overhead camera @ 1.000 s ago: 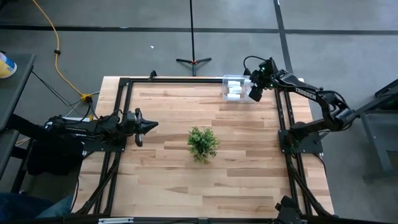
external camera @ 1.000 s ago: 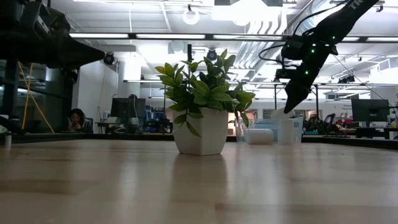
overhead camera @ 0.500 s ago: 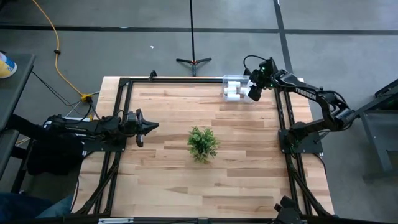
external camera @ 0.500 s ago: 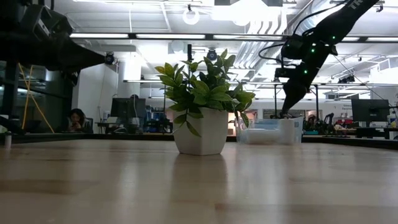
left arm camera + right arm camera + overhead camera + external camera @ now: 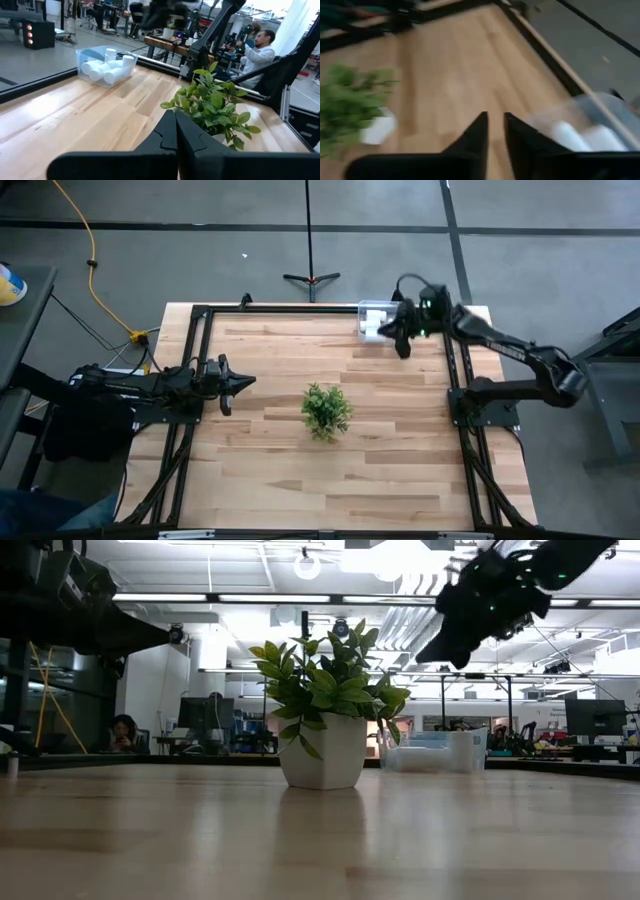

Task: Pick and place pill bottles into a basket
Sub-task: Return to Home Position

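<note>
Pill bottles (image 5: 106, 71): all that show are inside the basket (image 5: 368, 307). A white heap, some lying, at least one upright. Exact count not readable. None seen loose on the table (image 5: 400, 460).

Basket: clear, low-walled, a little right of the table's midline, close to the far edge. Nothing but bottles in it.

Right gripper (image 5: 495, 116): hangs at the basket's near-right side, raised well above the tabletop in the low view. Fingers slightly parted, a narrow gap between them, nothing held.

Left gripper (image 5: 175, 114): at the left edge of the table, about mid-depth, pointing toward the plant (image 5: 326, 409). Fingers pressed together, empty. Arm waiting.

Plant: small green one in a white pot, mid-table, well apart from the basket, between the two grippers.

Judgement: placing looks finished. The step in hand is pulling the right arm back to rest.

- Gain height first, so the fingers pass over the basket's near wall, not into it. The bin looks light and a nudge could slide it toward the table edge.
- Then draw back toward the right-side base, keeping to the right of the plant.
- Go slowly, since a clear wall is easy to misjudge.
- Left arm looks parked already and needs little or no motion.
</note>
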You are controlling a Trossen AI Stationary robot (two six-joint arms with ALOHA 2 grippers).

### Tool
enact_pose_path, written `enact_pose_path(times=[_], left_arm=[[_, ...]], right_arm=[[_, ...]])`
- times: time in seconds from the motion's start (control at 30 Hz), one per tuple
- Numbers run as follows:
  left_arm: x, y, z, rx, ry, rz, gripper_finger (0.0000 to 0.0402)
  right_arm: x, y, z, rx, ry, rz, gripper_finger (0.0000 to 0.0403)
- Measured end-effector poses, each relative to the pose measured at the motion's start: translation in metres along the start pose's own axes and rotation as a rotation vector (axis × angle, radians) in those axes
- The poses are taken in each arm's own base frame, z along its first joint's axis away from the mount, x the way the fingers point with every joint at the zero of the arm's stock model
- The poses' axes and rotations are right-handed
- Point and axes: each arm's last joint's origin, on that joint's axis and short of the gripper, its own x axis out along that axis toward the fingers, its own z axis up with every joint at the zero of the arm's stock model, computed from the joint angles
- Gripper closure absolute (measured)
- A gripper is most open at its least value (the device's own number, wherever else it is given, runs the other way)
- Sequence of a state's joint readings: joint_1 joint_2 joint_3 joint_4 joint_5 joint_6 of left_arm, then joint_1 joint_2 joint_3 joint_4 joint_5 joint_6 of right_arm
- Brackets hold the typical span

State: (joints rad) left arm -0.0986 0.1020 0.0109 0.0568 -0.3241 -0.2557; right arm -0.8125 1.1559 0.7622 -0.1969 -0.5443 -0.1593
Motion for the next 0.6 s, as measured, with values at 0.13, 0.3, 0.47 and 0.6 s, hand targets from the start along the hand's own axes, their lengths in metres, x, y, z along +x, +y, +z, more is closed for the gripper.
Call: enact_pose_path(times=[0.13,0.3,0.47,0.6], left_arm=[[0.0,0.0,0.0,0.016,-0.001,0.001,0.0368],[0.0,0.0,0.0,0.026,-0.001,0.001,0.0379],[0.0,0.0,0.0,0.041,-0.003,0.009,0.0378],[0.0,0.001,0.001,0.052,-0.011,0.033,0.0378]], right_arm=[[0.007,0.039,-0.018,-0.044,-0.128,0.11,0.0393],[-0.001,0.074,-0.046,-0.058,-0.303,0.153,0.0396],[-0.024,0.098,-0.074,-0.084,-0.388,0.256,0.04],[-0.04,0.111,-0.092,-0.064,-0.459,0.263,0.0401]])
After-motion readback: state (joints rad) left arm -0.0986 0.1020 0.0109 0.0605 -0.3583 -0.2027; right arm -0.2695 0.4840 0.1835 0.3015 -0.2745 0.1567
